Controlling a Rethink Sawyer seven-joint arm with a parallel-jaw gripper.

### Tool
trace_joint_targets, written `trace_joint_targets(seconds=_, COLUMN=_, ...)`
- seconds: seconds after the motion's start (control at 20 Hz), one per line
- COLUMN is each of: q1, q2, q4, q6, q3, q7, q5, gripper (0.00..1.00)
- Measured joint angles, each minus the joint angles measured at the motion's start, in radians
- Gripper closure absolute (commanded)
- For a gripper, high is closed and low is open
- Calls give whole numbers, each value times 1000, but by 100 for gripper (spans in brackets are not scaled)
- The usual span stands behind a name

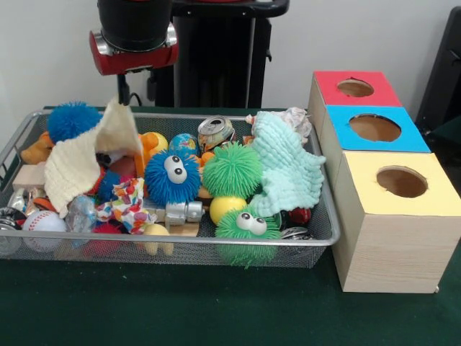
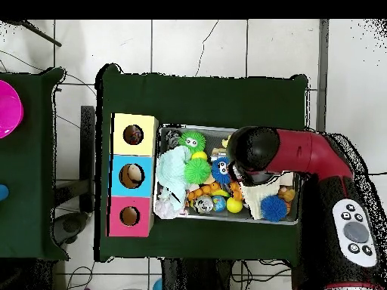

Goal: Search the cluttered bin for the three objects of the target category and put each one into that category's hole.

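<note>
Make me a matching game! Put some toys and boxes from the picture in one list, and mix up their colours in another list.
Things:
1. fuzzy ball with googly eyes in the middle of the wire bin
2. box face nearest the camera
3. cloth at the bin's right end
4. baseball

Colours:
A. mint
B. white
C. blue
D. yellow

Pairs: 1-C, 2-D, 3-A, 4-B

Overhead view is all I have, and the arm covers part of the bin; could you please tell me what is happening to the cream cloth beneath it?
Observer: The cream cloth stands in a peak right under the end of the arm, its lower part draped over toys.
Operator: Thank you; is any wrapper showing nearby?
Observer: Yes, the polka-dot wrapper lies exposed just in front of the cloth, beside the blue googly-eyed ball.
</note>
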Motion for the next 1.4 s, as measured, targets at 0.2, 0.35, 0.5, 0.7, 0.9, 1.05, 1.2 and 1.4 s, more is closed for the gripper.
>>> trace_joint_targets(seconds=0.2, q1=-2, q2=-2, q4=16, q6=-3, q3=0, q7=0, q5=-1, gripper=0)
trace_joint_targets(seconds=0.35, q1=-2, q2=0, q4=18, q6=-4, q3=0, q7=0, q5=-2, gripper=0)
trace_joint_targets(seconds=0.5, q1=-2, q2=0, q4=18, q6=-4, q3=0, q7=0, q5=-2, gripper=0)
trace_joint_targets(seconds=0.7, q1=-9, q2=1, q4=21, q6=-34, q3=2, q7=0, q5=-2, gripper=0)
trace_joint_targets(seconds=0.9, q1=-66, q2=5, q4=50, q6=-203, q3=40, q7=0, q5=-2, gripper=0)
trace_joint_targets(seconds=1.05, q1=-102, q2=11, q4=68, q6=-327, q3=63, q7=0, q5=-3, gripper=0)
trace_joint_targets(seconds=1.2, q1=-144, q2=21, q4=89, q6=-479, q3=88, q7=0, q5=-7, gripper=0)
trace_joint_targets(seconds=1.4, q1=-180, q2=37, q4=97, q6=-609, q3=116, q7=0, q5=-16, gripper=0)
